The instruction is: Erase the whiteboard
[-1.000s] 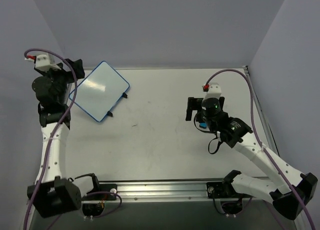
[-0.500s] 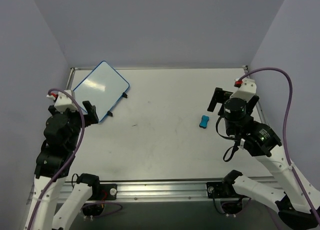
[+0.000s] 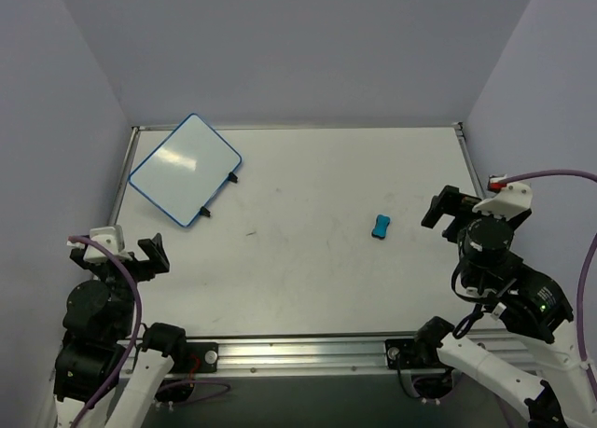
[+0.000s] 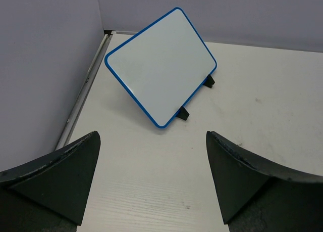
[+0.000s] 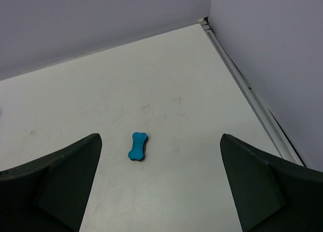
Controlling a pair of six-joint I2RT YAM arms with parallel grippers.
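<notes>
The whiteboard (image 3: 185,170), white with a thin blue frame and two black clip feet, stands tilted at the far left of the table. Its face shows no writing. It also shows in the left wrist view (image 4: 161,65). My left gripper (image 3: 119,249) is open and empty, raised at the near left, well short of the board; its jaws (image 4: 153,141) are spread wide over bare table. A small blue eraser (image 3: 380,227) lies flat on the table right of centre. My right gripper (image 3: 465,206) is open and empty to the eraser's right, which lies ahead of it (image 5: 137,146).
The table (image 3: 298,269) is walled by grey panels at the back and both sides. A metal rail (image 5: 252,93) runs along its right edge, another along the left edge (image 4: 83,95). Both arm bases sit at the near rail (image 3: 298,349).
The left arm has drawn back toward the near edge. The left gripper has moved away from the whiteboard. The right gripper has moved right, away from the eraser, which now lies uncovered on the table.
</notes>
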